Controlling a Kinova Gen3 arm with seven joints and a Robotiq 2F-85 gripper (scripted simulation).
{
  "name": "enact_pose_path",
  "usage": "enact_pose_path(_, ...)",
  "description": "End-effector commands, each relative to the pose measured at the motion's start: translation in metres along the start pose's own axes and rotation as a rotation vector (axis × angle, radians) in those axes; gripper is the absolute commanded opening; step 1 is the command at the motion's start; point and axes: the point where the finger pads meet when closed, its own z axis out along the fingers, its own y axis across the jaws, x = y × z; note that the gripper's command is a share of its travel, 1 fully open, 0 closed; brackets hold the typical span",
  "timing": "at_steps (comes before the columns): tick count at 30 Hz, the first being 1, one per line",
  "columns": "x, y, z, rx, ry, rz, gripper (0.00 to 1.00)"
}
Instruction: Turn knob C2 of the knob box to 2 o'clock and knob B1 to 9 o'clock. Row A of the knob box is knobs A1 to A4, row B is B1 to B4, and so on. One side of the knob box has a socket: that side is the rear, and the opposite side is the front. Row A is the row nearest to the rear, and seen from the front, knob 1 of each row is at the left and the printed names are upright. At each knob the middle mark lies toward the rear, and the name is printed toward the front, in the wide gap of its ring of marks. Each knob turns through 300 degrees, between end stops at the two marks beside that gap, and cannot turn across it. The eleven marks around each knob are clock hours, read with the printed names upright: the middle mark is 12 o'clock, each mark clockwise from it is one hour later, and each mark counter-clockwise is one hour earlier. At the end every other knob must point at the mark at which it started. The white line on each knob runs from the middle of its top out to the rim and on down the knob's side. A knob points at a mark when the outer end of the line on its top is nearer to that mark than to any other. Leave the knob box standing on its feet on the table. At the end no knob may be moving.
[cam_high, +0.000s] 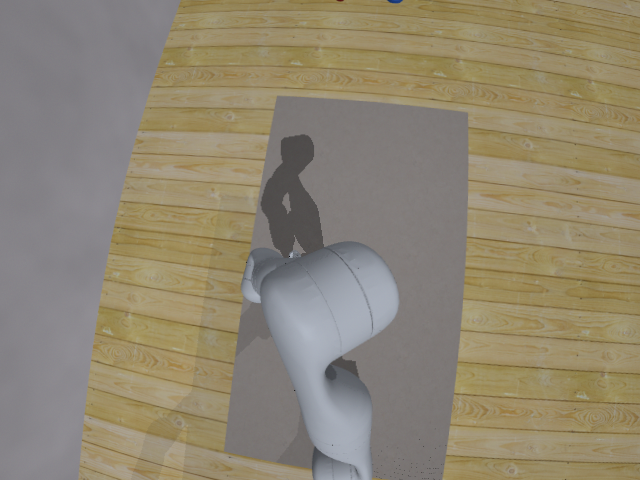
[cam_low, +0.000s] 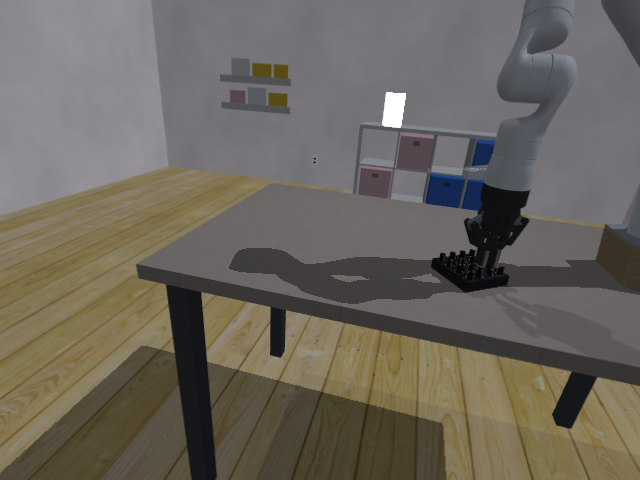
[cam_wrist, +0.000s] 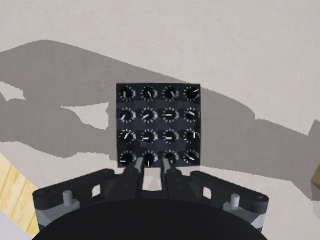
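The hand (cam_low: 488, 262) (cam_wrist: 152, 166) points down, apparently just above the knobs (cam_wrist: 148, 136).

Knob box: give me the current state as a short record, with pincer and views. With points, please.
box: knob box (cam_low: 485, 283) (cam_wrist: 159, 126), flat on the table (cam_high: 403, 206) (cam_low: 320, 222) (cam_wrist: 250, 30)
layout: four by four knobs, white pointer lines
pincer: pincer (cam_low: 487, 264) (cam_wrist: 152, 166) slightly open, pointing down at the box
between_fingers: second knob from left, nearest row in wrist view, appears in the gap; not gripped
top_view: box hidden by arm (cam_high: 330, 299) (cam_low: 537, 77)
names: unreadable
background: shelf unit (cam_low: 444, 131), glowing lamp (cam_low: 393, 109) on top
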Motion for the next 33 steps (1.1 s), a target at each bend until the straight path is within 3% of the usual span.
enact_pose_path(1,0.0043,-0.0044,-0.0112,0.014,0.004,0.008,0.19)
enact_pose_path(6,0.0043,-0.0043,-0.0187,0.014,0.004,0.008,0.19)
enact_pose_path(33,0.0044,-0.0045,-0.0193,0.015,0.005,0.01,0.19)
